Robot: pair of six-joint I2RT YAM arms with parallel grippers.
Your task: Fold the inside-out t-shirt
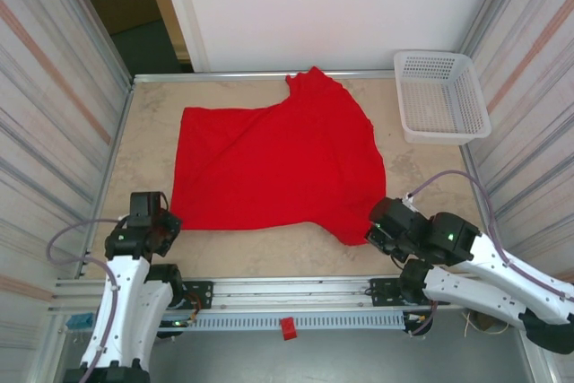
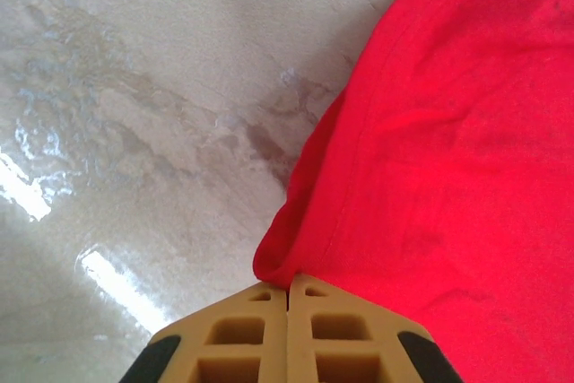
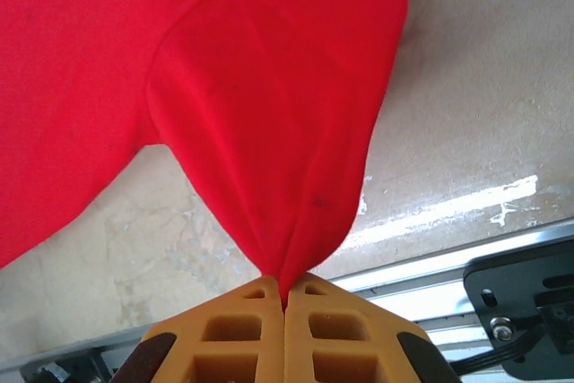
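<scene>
On the left, the left gripper is clamped shut on the near-left corner of the inside-out t-shirt, which lies spread across the middle of the table. It looks like soft, light cloth that will drape and sag, so 2 corner grips suit it. Across to the right gripper: it pinches the near-right corner, fabric bunched into a cone at its tips. There is bare table left of the shirt. A far flap reaches the back edge, and the white basket sits near the shirt's right side.
</scene>
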